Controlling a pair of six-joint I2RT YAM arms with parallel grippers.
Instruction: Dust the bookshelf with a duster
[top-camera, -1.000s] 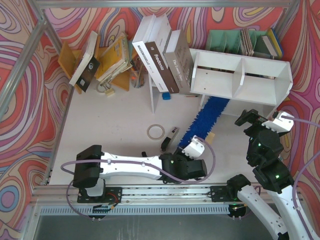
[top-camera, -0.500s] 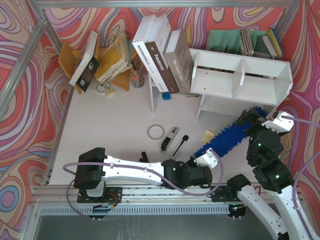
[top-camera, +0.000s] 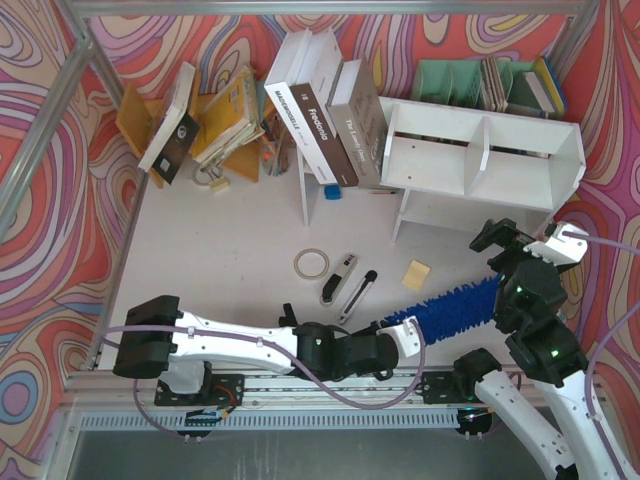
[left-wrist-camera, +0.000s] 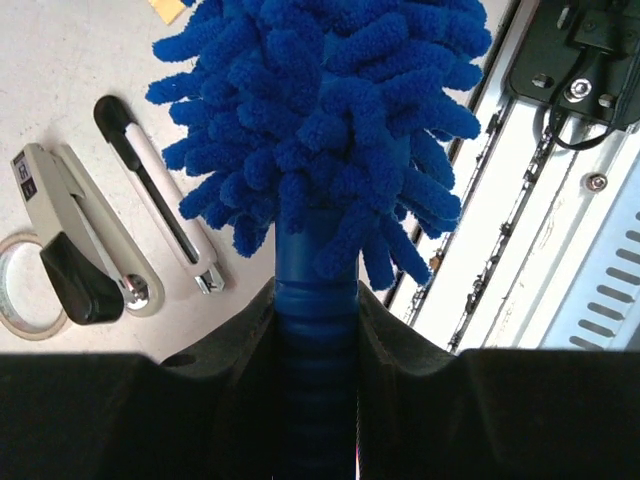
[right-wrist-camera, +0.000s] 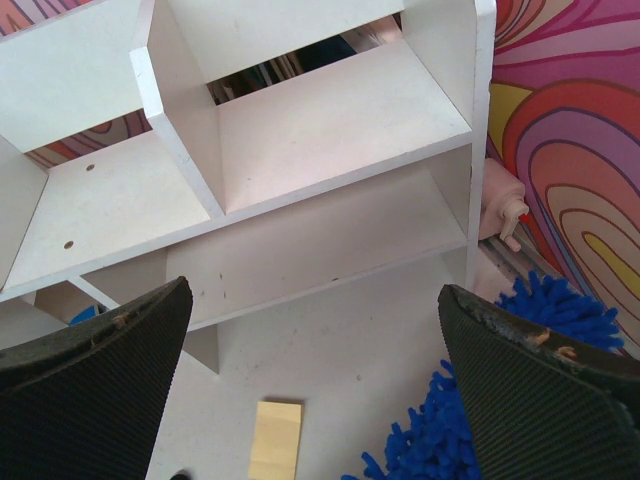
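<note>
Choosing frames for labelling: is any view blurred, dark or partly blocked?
Top external: even light, soft shadows, duster crisp. Left wrist: fibres sharp, but the left gripper blacks out the bottom. Right wrist: bookshelf sharp; the right gripper fills both lower corners.

On the bench (top-camera: 220, 240), a tape ring (top-camera: 311, 263), a stapler (top-camera: 338, 279) and a box cutter (top-camera: 357, 296) lay close together, with a tan pad (top-camera: 416, 275) apart to their right. Large books (top-camera: 320, 115) leaned near the back, a wooden rack (top-camera: 130, 118) stood at far left, and a green file organizer (top-camera: 450, 80) at far right.
</note>
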